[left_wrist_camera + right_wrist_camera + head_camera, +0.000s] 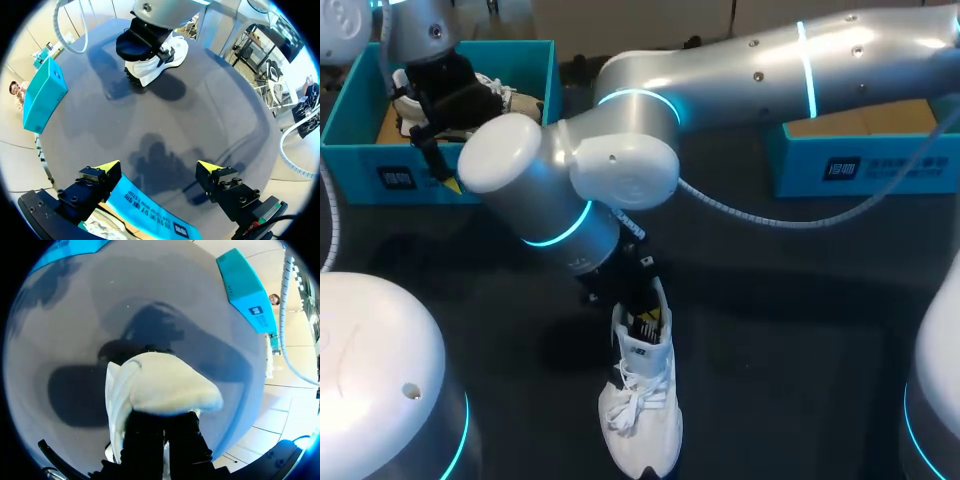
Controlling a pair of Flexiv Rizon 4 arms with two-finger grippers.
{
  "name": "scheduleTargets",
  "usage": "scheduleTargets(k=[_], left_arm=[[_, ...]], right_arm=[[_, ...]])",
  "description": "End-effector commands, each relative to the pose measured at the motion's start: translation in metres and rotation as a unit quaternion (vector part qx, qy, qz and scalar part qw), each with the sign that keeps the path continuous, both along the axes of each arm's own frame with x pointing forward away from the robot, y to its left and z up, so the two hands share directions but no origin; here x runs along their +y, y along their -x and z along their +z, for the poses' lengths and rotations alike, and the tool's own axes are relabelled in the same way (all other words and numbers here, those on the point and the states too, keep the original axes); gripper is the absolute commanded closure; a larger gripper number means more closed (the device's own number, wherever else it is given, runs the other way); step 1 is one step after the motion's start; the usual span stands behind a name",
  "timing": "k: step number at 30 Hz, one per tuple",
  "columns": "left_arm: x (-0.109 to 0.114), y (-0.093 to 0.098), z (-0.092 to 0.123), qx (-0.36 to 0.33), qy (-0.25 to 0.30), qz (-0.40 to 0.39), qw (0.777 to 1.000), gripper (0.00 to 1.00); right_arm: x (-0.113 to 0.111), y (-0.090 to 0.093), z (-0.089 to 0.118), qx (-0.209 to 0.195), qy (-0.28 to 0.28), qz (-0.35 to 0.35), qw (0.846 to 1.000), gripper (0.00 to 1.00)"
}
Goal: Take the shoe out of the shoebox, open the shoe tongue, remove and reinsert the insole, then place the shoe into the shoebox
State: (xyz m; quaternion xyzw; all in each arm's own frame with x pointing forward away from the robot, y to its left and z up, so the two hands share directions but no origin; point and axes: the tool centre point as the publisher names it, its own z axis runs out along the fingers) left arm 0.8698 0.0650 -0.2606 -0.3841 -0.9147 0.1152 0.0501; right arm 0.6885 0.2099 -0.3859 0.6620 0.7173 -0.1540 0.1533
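Near the middle of the dark table (800, 330) lies the white shoe (645, 410), on its sole, laces up, its toe toward the near edge and its heel toward the boxes. The right arm (770, 70) comes across from the far right and bends down steeply, so that the right claw (642, 318) sits at the shoe's heel opening. Its own wrist view shows pale, cream-white shoe material right over the claw's end, and the claw is closed. At the far left, the left claw (159, 169) hangs above the front wall of the teal shoebox (380, 175), spread wide and holding nothing. It is well apart from the shoe. A second teal box (860, 165) stands at the far right.
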Motion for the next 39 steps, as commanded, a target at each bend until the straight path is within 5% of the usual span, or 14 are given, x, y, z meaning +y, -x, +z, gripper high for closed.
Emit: scheduleTargets(k=[1,19,39], left_arm=[[0.000,0.001,0.000,-0.001,-0.001,0.000,1.000,0.00],[0.000,0.001,0.000,-0.001,-0.001,0.000,1.000,0.00],[0.000,0.001,0.000,-0.001,-0.001,0.000,1.000,0.00]], right_arm=[[-0.003,0.000,-0.011,-0.038,-0.015,-0.086,0.995,1.00],[0.006,0.008,0.027,-0.058,0.034,-0.068,0.995,1.00],[-0.004,0.006,-0.019,-0.045,0.022,-0.078,0.996,1.00]])
